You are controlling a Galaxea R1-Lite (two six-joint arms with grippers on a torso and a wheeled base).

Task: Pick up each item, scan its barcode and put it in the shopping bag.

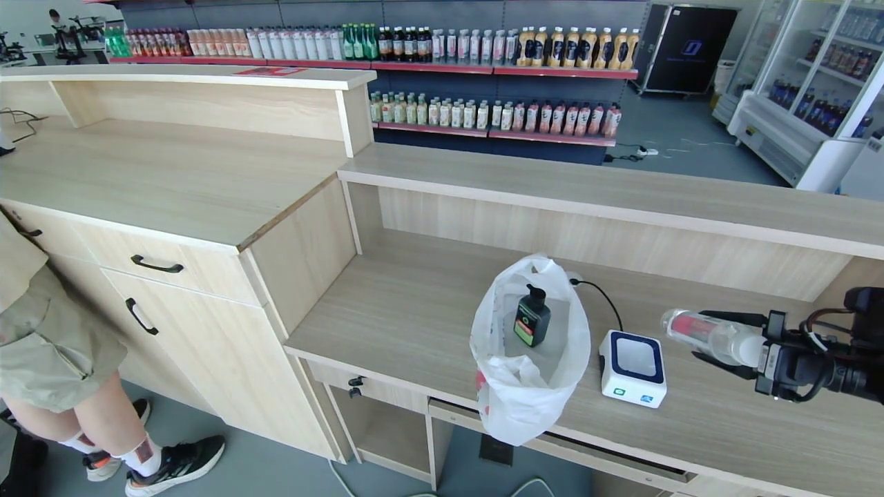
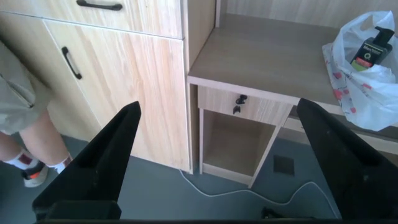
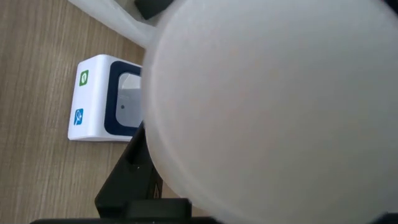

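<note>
My right gripper (image 1: 715,339) is shut on a clear bottle with a red label and white cap (image 1: 704,335), held sideways in the air just right of the scanner. The bottle's white cap end (image 3: 273,106) looms large in the right wrist view. The white barcode scanner (image 1: 633,367) with a dark-rimmed window sits on the lower counter, and it is also visible as the scanner (image 3: 109,99) below the bottle. The white shopping bag (image 1: 528,359) stands open left of it, with a black pump bottle (image 1: 532,317) inside. My left gripper (image 2: 217,162) hangs open in front of the counter, above the floor.
A black cable (image 1: 604,297) runs from the scanner toward the counter's back wall. A taller cabinet (image 1: 173,186) with drawers stands to the left, and a person's legs (image 1: 90,407) are beside it. Drink shelves and fridges line the room behind.
</note>
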